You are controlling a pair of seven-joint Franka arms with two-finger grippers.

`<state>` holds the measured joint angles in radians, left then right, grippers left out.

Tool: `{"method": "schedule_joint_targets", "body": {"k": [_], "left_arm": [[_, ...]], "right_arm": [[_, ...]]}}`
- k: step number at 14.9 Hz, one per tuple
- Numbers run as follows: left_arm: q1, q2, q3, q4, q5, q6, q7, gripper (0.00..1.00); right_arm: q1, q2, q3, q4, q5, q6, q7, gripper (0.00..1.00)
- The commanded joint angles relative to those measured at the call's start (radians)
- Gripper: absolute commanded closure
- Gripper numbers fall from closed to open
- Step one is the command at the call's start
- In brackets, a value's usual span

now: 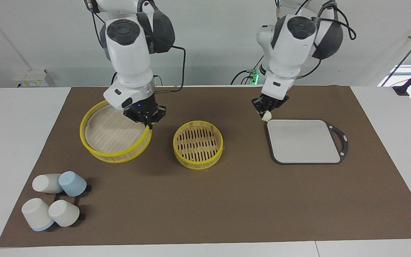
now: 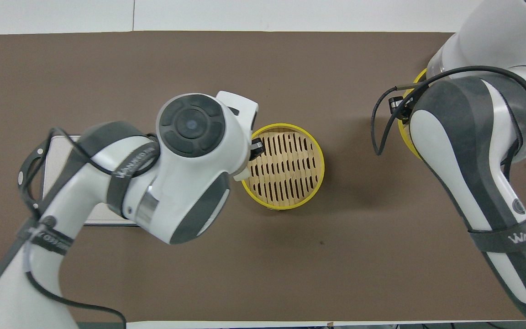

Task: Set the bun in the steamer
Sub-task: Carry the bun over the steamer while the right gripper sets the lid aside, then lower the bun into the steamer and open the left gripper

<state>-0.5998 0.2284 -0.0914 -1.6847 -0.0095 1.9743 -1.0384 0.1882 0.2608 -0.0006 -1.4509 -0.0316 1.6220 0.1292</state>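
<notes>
Cream-white bun (image 1: 266, 115) hangs pinched in the closed left gripper (image 1: 264, 112), in the air beside the open steamer's rim. The open steamer (image 1: 198, 144) sits mid-table, toward the right arm's end from the bun. The right gripper (image 1: 147, 123) is clamped on the lid (image 1: 114, 137), held clear of the steamer.

The bun (image 1: 266, 115), a small cream-white stubby piece of dough, hangs in the air, pinched in the jaws of the left gripper (image 1: 265, 112) over the brown mat, at the edge of the open steamer nearest the grey board. The steamer (image 1: 198, 144), a round bamboo basket with yellow rims and a slatted tan floor, sits open and empty near the middle of the tabletop. Its yellow-rimmed lid (image 1: 114, 136) is held tilted by the right gripper (image 1: 147, 123), toward the right arm's end.
</notes>
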Motion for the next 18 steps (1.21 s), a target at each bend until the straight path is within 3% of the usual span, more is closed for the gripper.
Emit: {"method": "schedule_joint_targets", "body": {"k": [1,3,6,9,10,12,14,15,18], "left_arm": [[-0.050,0.083,0.021,-0.004,0.020,0.099,-0.093,0.81],[-0.086,0.147,0.021,-0.021,0.066,0.185,-0.143,0.81],[-0.098,0.166,0.022,-0.088,0.074,0.299,-0.143,0.81],[-0.100,0.190,0.021,-0.092,0.118,0.342,-0.137,0.78],[-0.098,0.190,0.021,-0.093,0.123,0.342,-0.134,0.64],[-0.101,0.190,0.022,-0.095,0.123,0.337,-0.134,0.26],[-0.101,0.189,0.024,-0.090,0.123,0.324,-0.134,0.04],[-0.100,0.184,0.024,-0.087,0.125,0.311,-0.134,0.00],[-0.072,0.108,0.027,-0.085,0.123,0.212,-0.108,0.00]], "right_arm": [[-0.013,-0.069,0.013,-0.110,0.010,0.068,-0.023,0.95],[-0.027,-0.095,0.013,-0.178,0.010,0.126,-0.034,0.95],[-0.029,-0.107,0.013,-0.209,0.010,0.150,-0.040,0.95],[-0.029,-0.107,0.013,-0.209,0.010,0.150,-0.042,0.94],[-0.029,-0.107,0.013,-0.209,0.010,0.150,-0.042,0.94],[-0.027,-0.107,0.013,-0.209,0.010,0.150,-0.042,0.93],[-0.024,-0.107,0.013,-0.207,0.010,0.150,-0.037,0.93],[-0.021,-0.106,0.013,-0.204,0.010,0.150,-0.036,0.92],[-0.015,-0.100,0.017,-0.186,0.013,0.151,-0.025,0.91]]}}
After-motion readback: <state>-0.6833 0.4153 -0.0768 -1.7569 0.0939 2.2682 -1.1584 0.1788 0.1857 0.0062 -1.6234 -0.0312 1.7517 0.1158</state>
